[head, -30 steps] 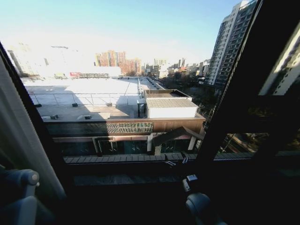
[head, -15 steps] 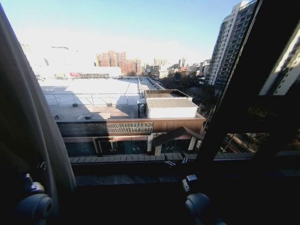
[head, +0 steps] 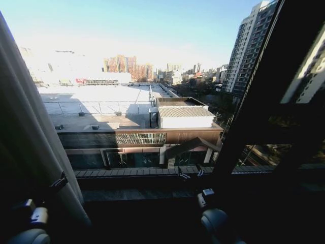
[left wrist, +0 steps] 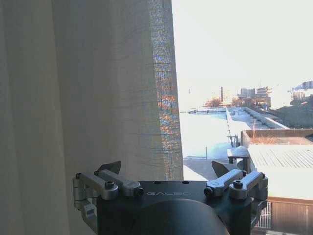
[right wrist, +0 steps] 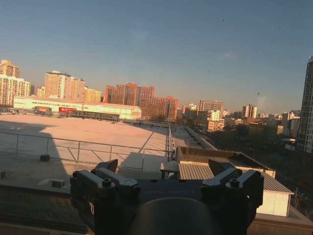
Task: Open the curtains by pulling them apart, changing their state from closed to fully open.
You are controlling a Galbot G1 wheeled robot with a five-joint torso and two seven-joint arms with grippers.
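Note:
One curtain [head: 30, 132], a sheer cream pleated panel, hangs along the left edge of the head view, its edge reaching the sill near my left gripper [head: 48, 195]. In the left wrist view the same curtain [left wrist: 88, 88] hangs just beyond my left gripper [left wrist: 166, 171], which is open with nothing between its fingers. The curtain's free edge lines up roughly with the middle of the gap. My right gripper [head: 205, 195] sits low at the sill in the middle of the window. It is open in the right wrist view [right wrist: 164, 166], facing bare glass.
A dark window frame bar [head: 259, 96] runs diagonally down the right side. A dark sill [head: 147, 195] lies below the glass. Beyond the glass are rooftops [head: 101, 101] and city buildings.
The curtain's edge has swung a little to the right, covering the dark bar at the left. My left gripper has shifted low at the left. The right arm has not moved.

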